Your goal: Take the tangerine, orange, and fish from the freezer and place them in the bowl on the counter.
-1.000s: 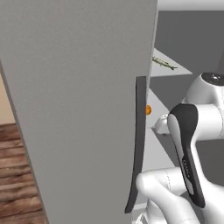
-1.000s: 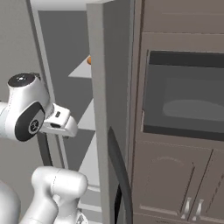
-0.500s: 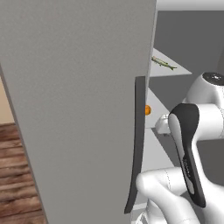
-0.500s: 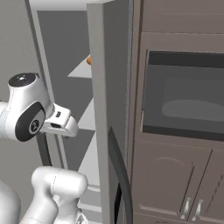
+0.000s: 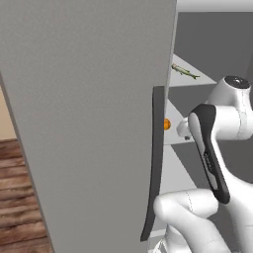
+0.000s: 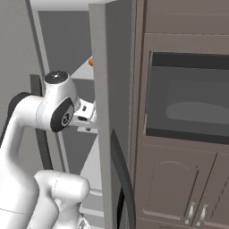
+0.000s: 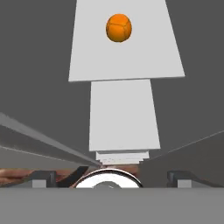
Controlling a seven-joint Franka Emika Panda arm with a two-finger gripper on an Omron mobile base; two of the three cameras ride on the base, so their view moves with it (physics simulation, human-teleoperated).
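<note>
The freezer (image 5: 89, 113) stands with both doors swung open and white shelves inside. A thin greenish fish (image 5: 185, 71) lies on an upper shelf. A round orange fruit (image 7: 118, 28) sits on a white shelf (image 7: 127, 61) straight ahead of my gripper (image 7: 111, 177); I cannot tell whether it is the tangerine or the orange. It also peeks out past the door edge as an orange fruit (image 5: 167, 124). Another orange fruit (image 6: 91, 61) shows on a higher shelf. My gripper is open and holds nothing, well short of the fruit. The bowl and the counter are out of view.
The left door's dark bar handle (image 5: 153, 163) hangs close to my arm. The right door (image 6: 112, 112) with its curved handle (image 6: 123, 179) stands beside my hand. A built-in oven (image 6: 188, 103) and brown cabinets are to the right. Wood floor (image 5: 20, 197) lies at the left.
My arm has reached forward, and the hand has moved closer to the freezer opening between the two doors. The jaws have stayed open.
</note>
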